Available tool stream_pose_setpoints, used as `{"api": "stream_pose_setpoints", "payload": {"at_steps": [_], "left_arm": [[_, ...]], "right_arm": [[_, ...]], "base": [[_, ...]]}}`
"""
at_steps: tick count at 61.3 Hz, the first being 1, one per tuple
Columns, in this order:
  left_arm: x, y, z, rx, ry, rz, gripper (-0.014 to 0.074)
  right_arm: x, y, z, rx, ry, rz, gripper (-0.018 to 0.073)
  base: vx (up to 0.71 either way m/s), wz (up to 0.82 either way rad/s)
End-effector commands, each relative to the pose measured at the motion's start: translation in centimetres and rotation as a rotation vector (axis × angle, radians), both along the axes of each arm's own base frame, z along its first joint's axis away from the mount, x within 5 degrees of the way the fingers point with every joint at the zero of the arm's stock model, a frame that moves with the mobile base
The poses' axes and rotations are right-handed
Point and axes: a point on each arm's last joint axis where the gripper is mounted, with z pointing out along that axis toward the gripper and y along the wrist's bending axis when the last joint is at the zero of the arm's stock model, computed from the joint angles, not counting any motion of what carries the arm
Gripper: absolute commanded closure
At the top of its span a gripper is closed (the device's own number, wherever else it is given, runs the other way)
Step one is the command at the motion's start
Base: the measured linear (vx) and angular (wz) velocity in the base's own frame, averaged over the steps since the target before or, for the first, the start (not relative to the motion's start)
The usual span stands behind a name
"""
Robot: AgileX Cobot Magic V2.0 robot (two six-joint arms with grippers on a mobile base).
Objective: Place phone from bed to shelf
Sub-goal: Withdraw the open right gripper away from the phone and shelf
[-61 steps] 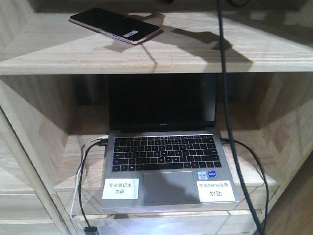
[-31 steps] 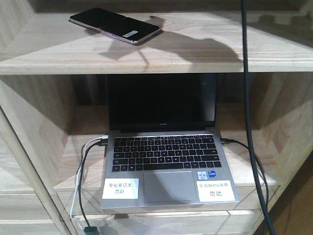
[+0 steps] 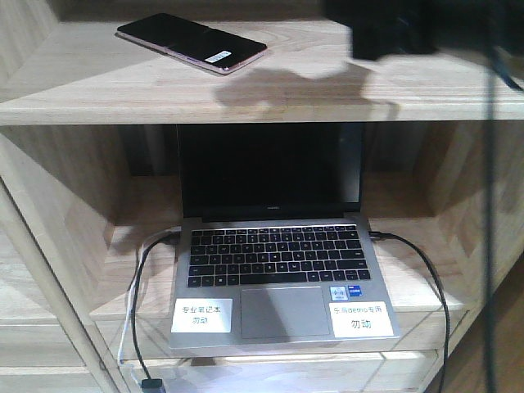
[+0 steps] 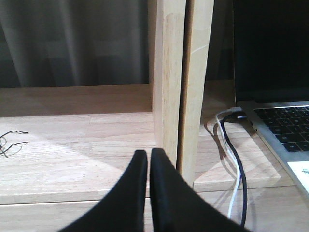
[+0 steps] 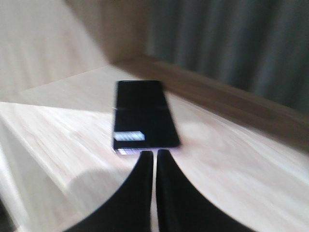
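phone [image 3: 192, 42] flat on shelf [image 3: 344, 98], 11 o'clock | both fingers pressed together, empty | I call placement done; only retreat left

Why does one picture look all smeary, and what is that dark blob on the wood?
Right wrist view: smeared all over, so the phone and its sticker look soft. Left wrist view: sharp, with crisp cable shadows. Front view: mostly sharp; the dark patch on the shelf is a shadow, and the black shape at the top is my right gripper, blurred.
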Motion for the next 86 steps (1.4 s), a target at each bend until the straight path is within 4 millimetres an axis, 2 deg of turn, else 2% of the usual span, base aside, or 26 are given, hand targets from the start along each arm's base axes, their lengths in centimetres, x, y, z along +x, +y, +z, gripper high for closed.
{"api": "stream_pose_setpoints", "payload": {"at_steps": [1,17,29,47,57,65,86], "left_arm": [[0.1,0.1,0.6,-0.014,-0.075,0.007,0.0596],[0.1,0.1,0.6,-0.014,-0.075,0.007,0.0596],[0.1,0.1,0.6,-0.014,-0.075,0.007,0.0596],[0.1,0.1,0.6,-0.014,-0.075,0.007,0.0596],[0.1,0.1,0.6,-0.014,-0.075,0.007,0.0596],[0.1,0.1,0.6,-0.014,-0.075,0.007,0.0596],[0.1,0.1,0.6,-0.014,-0.075,0.007,0.0596]], "right_arm": [[-2.6,-1.8,1.2,0.080,-0.109,-0.106,0.0564],[-8.0,-4.3,-1.7,0.112,-0.156,-0.195,0.0564],[-12.0,-5.6,-4.6,0.124,-0.166,-0.206,0.0564],[-16.3,-6.9,-9.3,0.154,-0.175,-0.203,0.0564],[-17.5,-7.3,-11.7,0.152,-0.170,-0.203,0.0564],[-17.8,-7.4,-12.9,0.146,-0.158,-0.202,0.0564],[-17.8,-7.3,-13.1,0.144,-0.150,-0.197,0.0564]], "base": [[0.00,0.00],[0.00,0.00],[0.00,0.00],[0.00,0.00],[0.00,0.00],[0.00,0.00],[0.00,0.00]]}}
